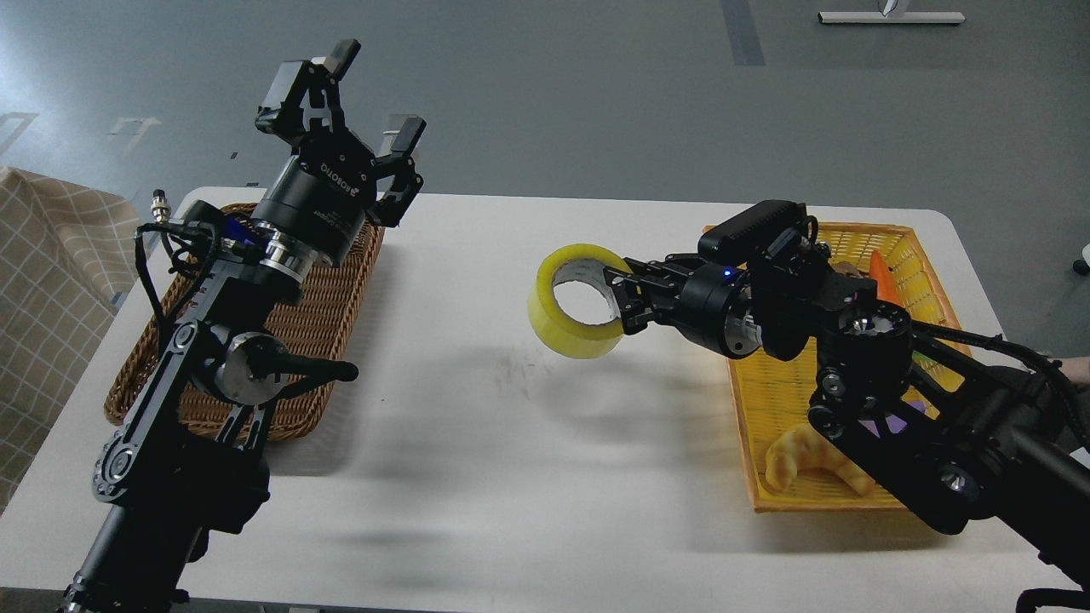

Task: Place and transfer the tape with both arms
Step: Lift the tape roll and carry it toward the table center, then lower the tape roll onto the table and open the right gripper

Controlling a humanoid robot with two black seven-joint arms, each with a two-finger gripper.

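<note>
The yellow tape roll [558, 328] hangs in the air above the middle of the white table [511, 443], its opening facing me. My right gripper [620, 300] is shut on the roll's right wall, one finger inside the core. My right arm reaches left from over the yellow tray [766, 409]. My left gripper [358, 102] is open and empty, raised high above the far end of the brown wicker basket [324, 323], well left of the tape.
The yellow tray at the right holds a croissant toy [805, 455] and an orange carrot toy [881, 272], partly hidden by my right arm. A checked cloth [51, 281] lies at the left edge.
</note>
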